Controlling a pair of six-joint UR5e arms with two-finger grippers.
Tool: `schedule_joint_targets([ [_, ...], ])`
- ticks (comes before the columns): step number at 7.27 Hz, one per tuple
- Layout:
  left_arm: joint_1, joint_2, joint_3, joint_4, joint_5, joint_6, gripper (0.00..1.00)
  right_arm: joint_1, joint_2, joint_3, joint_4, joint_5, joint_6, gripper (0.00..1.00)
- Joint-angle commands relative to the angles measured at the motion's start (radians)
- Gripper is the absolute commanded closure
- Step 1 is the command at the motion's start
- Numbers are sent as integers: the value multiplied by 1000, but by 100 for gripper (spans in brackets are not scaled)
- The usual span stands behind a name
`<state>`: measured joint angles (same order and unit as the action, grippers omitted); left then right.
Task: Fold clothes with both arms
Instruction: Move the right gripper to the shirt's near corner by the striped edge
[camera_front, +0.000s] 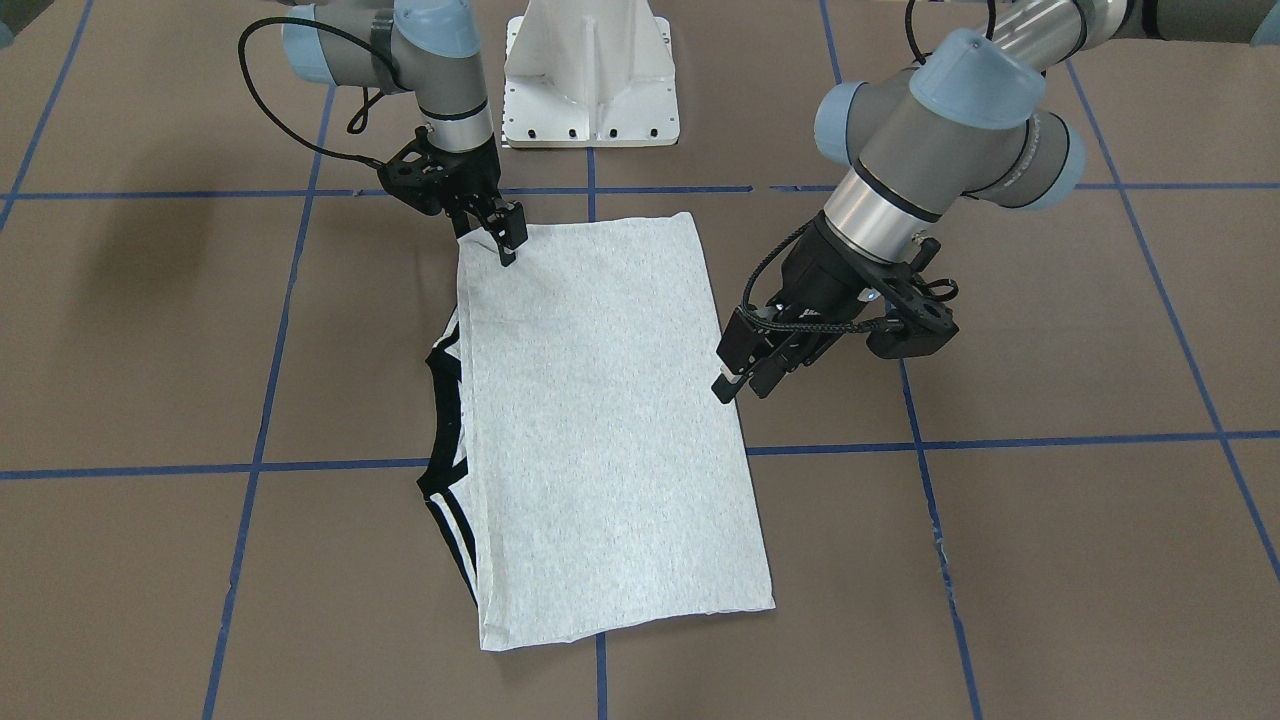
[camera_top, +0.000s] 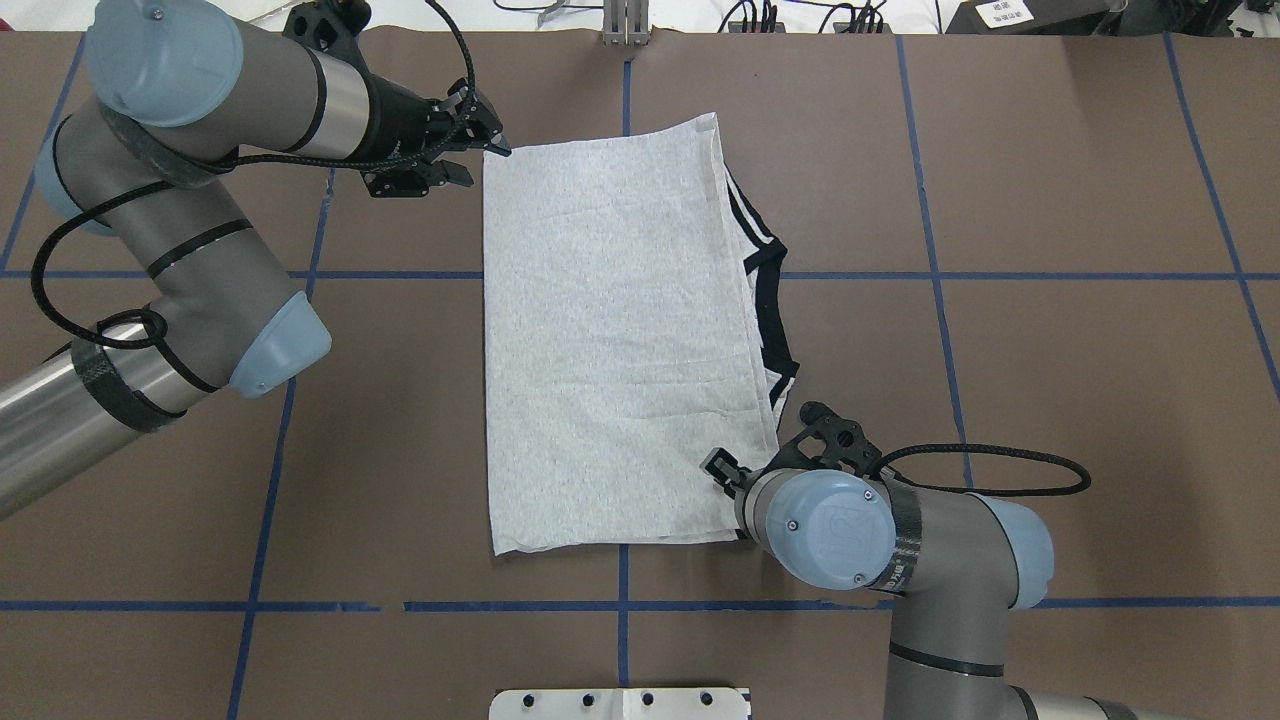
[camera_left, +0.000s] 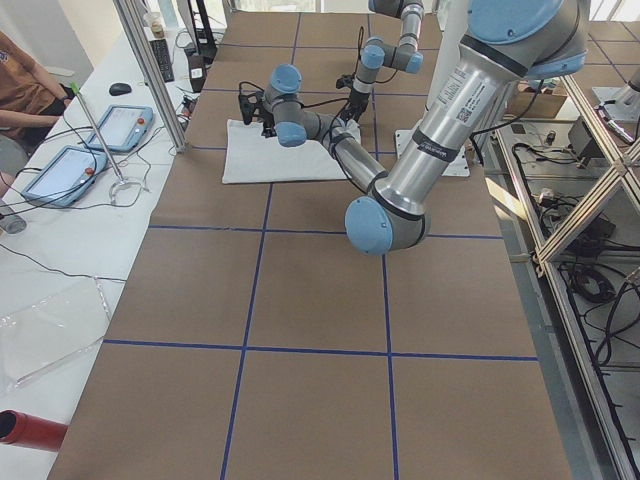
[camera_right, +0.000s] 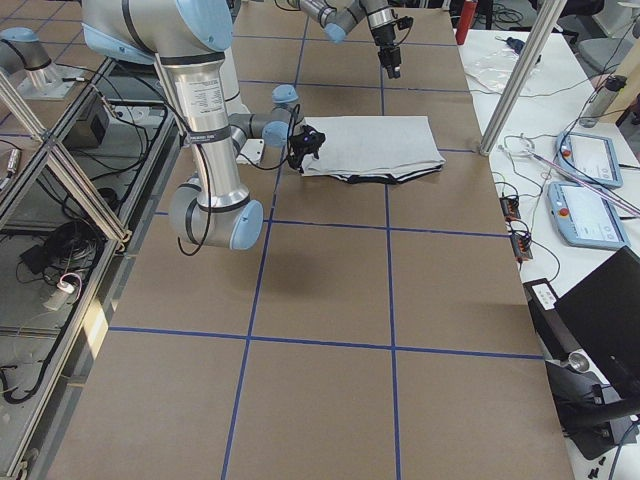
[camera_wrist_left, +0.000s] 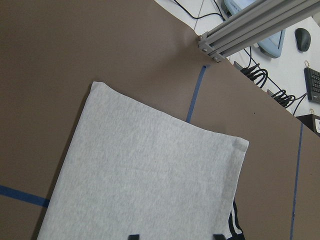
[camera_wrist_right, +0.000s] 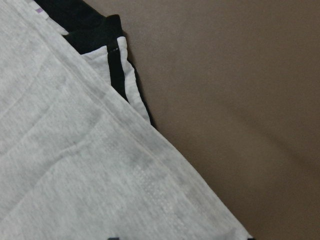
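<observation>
The grey T-shirt (camera_front: 600, 420) lies folded into a long rectangle on the brown table, plain side up, so the print is hidden. Its black collar and stripes (camera_front: 445, 440) stick out along the edge on my right arm's side. It also shows in the overhead view (camera_top: 610, 330). My right gripper (camera_front: 505, 240) is open, low over the shirt's near corner (camera_wrist_right: 150, 190), and holds nothing. My left gripper (camera_front: 742, 388) is open and empty, raised beside the shirt's opposite long edge. The left wrist view looks down on the shirt's far end (camera_wrist_left: 150, 175).
The white pedestal base (camera_front: 590, 80) stands at the table's robot side. Blue tape lines (camera_front: 1000, 440) cross the brown table. An aluminium frame post (camera_wrist_left: 250, 25) stands past the far edge. A side desk with tablets (camera_left: 120, 125) and a seated person lies beyond it.
</observation>
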<state>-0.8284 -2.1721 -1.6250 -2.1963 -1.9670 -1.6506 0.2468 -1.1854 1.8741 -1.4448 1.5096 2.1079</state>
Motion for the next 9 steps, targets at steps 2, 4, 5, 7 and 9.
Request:
schedule_joint_targets([
  [2,-2,5,-7,3,0,0,42,0,7,-44,73,0,27,64],
  [4,0,15,-16,3,-1,0,42,2,7,-35,87,14,18,100],
  [5,0,15,-16,3,-1,0,42,2,4,-32,87,18,18,100],
  [7,0,15,-16,3,-1,0,42,5,1,-18,86,59,12,100],
  [9,0,15,-16,3,0,0,42,3,-2,-6,84,64,12,100],
])
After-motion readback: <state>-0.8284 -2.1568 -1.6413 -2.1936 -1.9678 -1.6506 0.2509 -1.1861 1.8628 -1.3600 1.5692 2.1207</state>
